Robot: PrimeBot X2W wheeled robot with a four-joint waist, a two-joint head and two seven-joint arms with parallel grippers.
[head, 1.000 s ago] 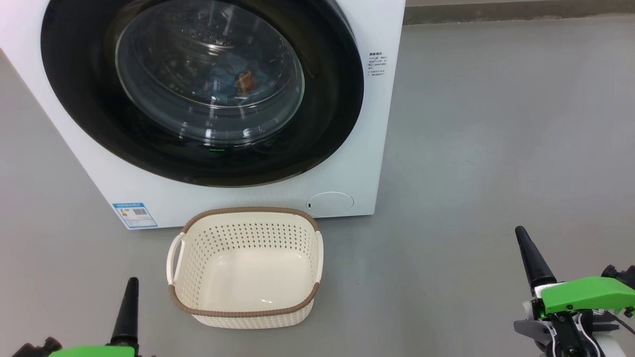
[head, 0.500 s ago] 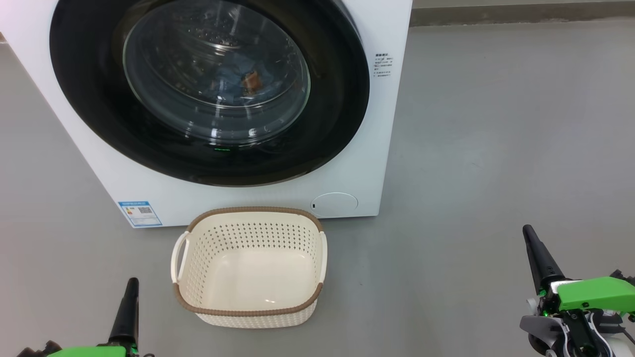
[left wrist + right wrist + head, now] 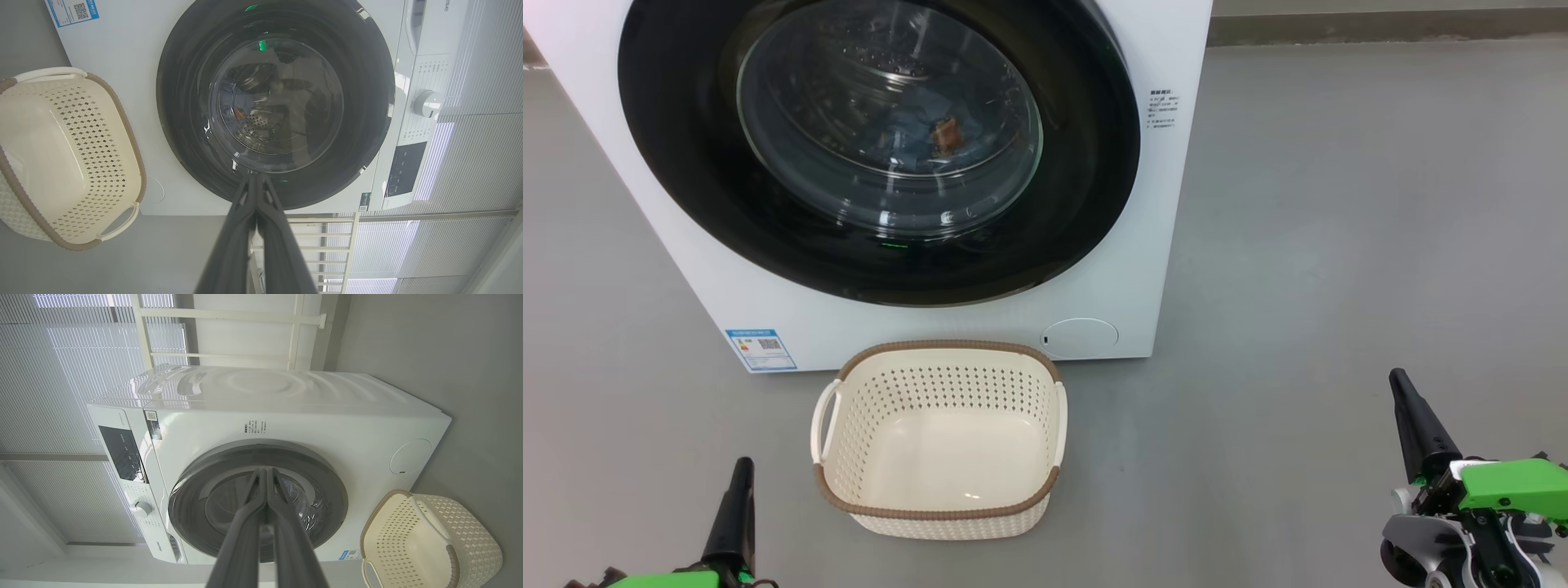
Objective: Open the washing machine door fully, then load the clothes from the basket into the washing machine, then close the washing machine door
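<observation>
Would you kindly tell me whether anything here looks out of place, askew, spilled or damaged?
Nothing stands out. The washing machine door looks shut, the clothes lie inside behind it, and the basket stands upright and empty on the floor before the washing machine; no spill or damage shows.

Bright lamp light is showing on slatted panels point(image 3: 61, 375) left of the dark fingers point(image 3: 243, 535), glinting on the round glossy black door point(image 3: 882, 147).
</observation>
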